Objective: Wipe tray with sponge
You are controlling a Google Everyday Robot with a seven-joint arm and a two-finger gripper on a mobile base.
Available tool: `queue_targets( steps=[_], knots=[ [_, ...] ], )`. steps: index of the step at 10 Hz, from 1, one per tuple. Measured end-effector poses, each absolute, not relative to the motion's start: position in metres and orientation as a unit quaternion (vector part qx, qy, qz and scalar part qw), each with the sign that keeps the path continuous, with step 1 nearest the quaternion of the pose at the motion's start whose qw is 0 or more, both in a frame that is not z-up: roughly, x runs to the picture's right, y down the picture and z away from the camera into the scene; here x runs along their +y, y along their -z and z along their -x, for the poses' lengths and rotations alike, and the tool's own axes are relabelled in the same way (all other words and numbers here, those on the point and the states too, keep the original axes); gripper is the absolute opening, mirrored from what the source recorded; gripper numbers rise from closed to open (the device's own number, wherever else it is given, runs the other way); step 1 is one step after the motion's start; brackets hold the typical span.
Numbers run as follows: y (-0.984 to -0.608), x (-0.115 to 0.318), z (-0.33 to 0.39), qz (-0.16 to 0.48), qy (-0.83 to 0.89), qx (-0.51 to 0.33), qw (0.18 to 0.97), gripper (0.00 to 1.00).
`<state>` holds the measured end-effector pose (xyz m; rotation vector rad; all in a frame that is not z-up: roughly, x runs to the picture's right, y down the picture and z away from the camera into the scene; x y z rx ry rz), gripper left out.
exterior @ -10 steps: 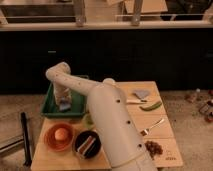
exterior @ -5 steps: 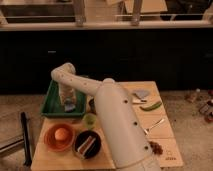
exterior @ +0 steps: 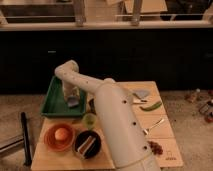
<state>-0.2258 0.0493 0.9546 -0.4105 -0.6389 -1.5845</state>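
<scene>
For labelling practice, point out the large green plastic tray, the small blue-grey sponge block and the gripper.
Green tray (exterior: 54, 102): camera view, bare floor.
Blue-grey sponge (exterior: 74, 103): camera view, middle.
Gripper (exterior: 71, 96): camera view, its tip, inside tray.

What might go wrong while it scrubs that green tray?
The gripper is down in the tray at the sponge; a hard push might slide the tray, which sits near the table's corner, off the edge. The arm passes close to the orange plate and dark bowl and might knock them.
</scene>
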Motion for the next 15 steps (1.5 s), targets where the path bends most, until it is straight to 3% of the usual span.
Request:
queue_targets(
  steps=[7, 11, 15],
  knots=[
    [-0.936, 0.063, 0.272, 0.139, 0.72, -0.32, 0.6, 0.02],
    [-0.917, 0.087, 0.267, 0.139, 0.732, -0.344, 0.572, 0.02],
    [-0.923, 0.082, 0.238, 0.16, 0.727, -0.328, 0.582, 0.02]
  ],
)
